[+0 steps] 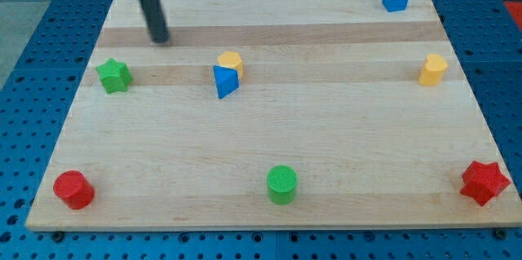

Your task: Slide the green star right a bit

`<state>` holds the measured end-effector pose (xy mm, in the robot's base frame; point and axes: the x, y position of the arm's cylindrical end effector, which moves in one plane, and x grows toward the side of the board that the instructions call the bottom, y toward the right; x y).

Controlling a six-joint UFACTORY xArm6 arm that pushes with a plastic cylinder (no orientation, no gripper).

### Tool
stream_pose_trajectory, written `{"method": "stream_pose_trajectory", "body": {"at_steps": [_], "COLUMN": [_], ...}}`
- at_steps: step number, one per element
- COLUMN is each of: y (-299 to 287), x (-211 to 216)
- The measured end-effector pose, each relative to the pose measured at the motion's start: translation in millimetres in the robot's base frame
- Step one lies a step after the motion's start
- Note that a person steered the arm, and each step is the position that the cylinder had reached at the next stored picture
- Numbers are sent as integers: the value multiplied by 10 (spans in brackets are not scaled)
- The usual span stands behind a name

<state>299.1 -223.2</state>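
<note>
one green star near the board's left edge; my tip just above-right, apart, touching nothing.

The view's top edge is cutting off the upper part of the dark rod, the blue triangular block is hiding the lower left of the yellow block, whose shape is perhaps hexagonal, and the board is covering the blue pegboard.
</note>
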Motion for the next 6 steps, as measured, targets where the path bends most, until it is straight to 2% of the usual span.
{"method": "stream_pose_trajectory", "body": {"at_steps": [1,2,3,5,6], "y": [-813,-815,-660,-524,-278], "x": [128,225,966,1082,1081]}}
